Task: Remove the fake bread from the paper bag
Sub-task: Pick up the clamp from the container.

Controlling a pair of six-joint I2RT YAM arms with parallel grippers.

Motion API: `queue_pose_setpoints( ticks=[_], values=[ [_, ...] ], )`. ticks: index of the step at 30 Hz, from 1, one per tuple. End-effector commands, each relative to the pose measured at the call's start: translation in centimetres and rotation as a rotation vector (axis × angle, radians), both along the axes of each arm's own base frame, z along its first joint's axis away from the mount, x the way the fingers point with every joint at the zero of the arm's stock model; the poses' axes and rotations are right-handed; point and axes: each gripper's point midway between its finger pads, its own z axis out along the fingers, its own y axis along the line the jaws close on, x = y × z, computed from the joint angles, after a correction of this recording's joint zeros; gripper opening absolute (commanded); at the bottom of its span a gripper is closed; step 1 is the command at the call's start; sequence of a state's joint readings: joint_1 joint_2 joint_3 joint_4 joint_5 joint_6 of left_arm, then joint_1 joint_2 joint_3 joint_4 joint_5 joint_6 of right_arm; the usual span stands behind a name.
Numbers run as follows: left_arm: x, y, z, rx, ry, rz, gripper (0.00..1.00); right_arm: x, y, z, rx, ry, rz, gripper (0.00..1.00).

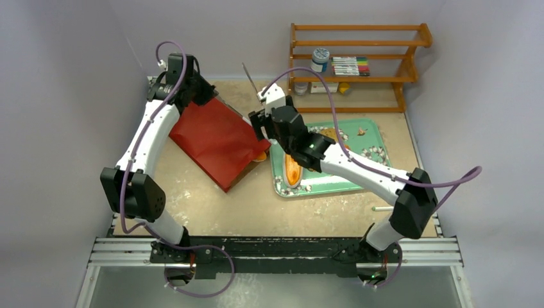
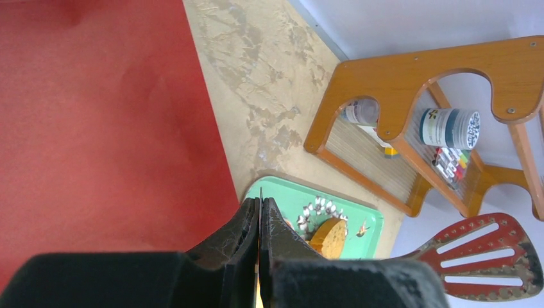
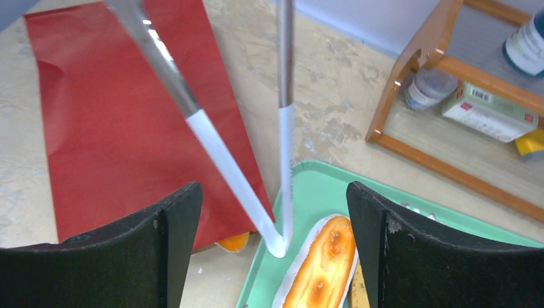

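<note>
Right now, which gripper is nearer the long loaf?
Right: the right gripper hangs close by the long loaf; the left gripper is at the far end of the paper bag.

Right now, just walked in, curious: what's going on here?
The left arm has its jaws shut at the far end of the red paper bag. The right arm has open jaws, metal tongs between them. A long golden toy loaf lies on the green floral tray; an orange piece shows at the bag's mouth.
</note>
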State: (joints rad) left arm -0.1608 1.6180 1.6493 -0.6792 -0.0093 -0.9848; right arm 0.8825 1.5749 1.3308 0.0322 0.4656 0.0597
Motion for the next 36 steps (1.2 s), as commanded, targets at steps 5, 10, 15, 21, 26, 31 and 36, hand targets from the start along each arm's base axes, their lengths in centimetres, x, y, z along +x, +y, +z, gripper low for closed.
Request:
queue_pose_setpoints(
  ticks=[5, 10, 15, 21, 26, 31, 36],
  values=[
    [0.5, -1.4, 3.4, -0.064, -0.05, -0.058, 0.0, -1.2, 0.8, 1.3, -0.056, -0.137, 0.026, 0.91],
    [0.0, -1.8, 3.4, -0.083, -0.033, -0.077, 0.0, -0.7, 0.2, 1.0, -0.065, -0.173, -0.023, 0.91],
    [-0.4, -2.0, 3.7, -0.094, -0.026, -0.086, 0.0, -0.2, 0.6, -0.1, -0.113, -0.162, -0.027, 0.92],
    [-0.7, -2.0, 3.7, -0.092, -0.017, -0.089, 0.0, -0.7, 1.5, -0.1, -0.105, -0.16, -0.004, 0.92],
    [-0.8, -2.0, 3.9, -0.094, -0.02, -0.089, 0.0, -0.9, 1.7, -1.0, -0.113, -0.147, -0.003, 0.93],
    [-1.1, -2.0, 4.4, -0.097, -0.025, -0.095, 0.0, -0.7, 1.9, -2.0, -0.133, -0.132, -0.012, 0.93],
    [-1.4, -2.1, 4.9, -0.098, -0.029, -0.102, 0.0, -0.2, 2.0, -2.7, -0.153, -0.129, -0.03, 0.93]
  ],
)
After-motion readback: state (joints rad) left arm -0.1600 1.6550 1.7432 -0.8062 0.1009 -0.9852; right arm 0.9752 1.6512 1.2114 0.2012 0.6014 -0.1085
